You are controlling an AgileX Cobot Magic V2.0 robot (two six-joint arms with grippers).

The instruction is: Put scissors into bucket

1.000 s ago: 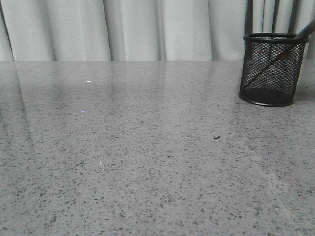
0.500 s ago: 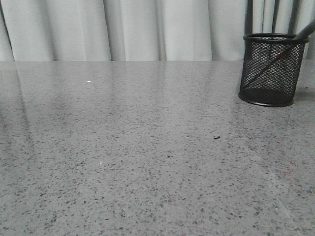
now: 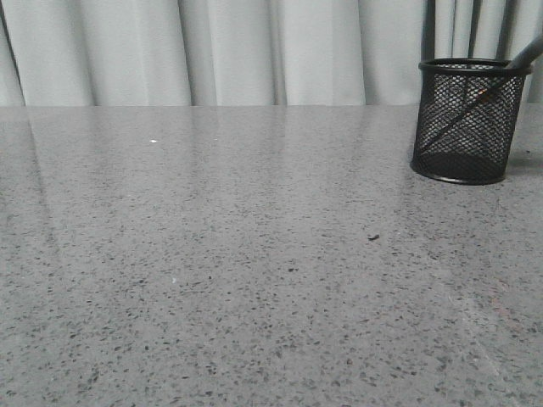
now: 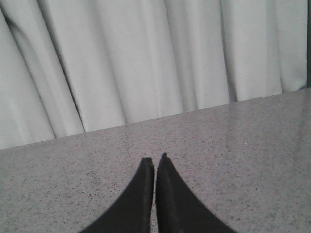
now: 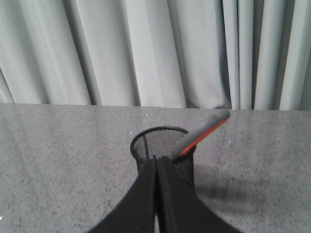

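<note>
The black wire-mesh bucket (image 3: pixel 468 119) stands upright at the far right of the table. The scissors (image 3: pixel 526 52) stand inside it, blades down, a grey handle sticking out over the rim to the right. In the right wrist view the bucket (image 5: pixel 146 145) lies just beyond my right gripper (image 5: pixel 156 158), which is shut and empty; the scissors' grey handle with an orange lining (image 5: pixel 204 130) leans out of it. My left gripper (image 4: pixel 154 159) is shut and empty above bare table. Neither gripper shows in the front view.
A grey speckled stone table (image 3: pixel 254 254) fills the front view. A pale pleated curtain (image 3: pixel 237 51) hangs along its far edge. A small dark speck (image 3: pixel 373 237) lies on the table right of centre.
The bucket and scissors have not moved. Faint shadows on the tabletop have shifted slightly.
</note>
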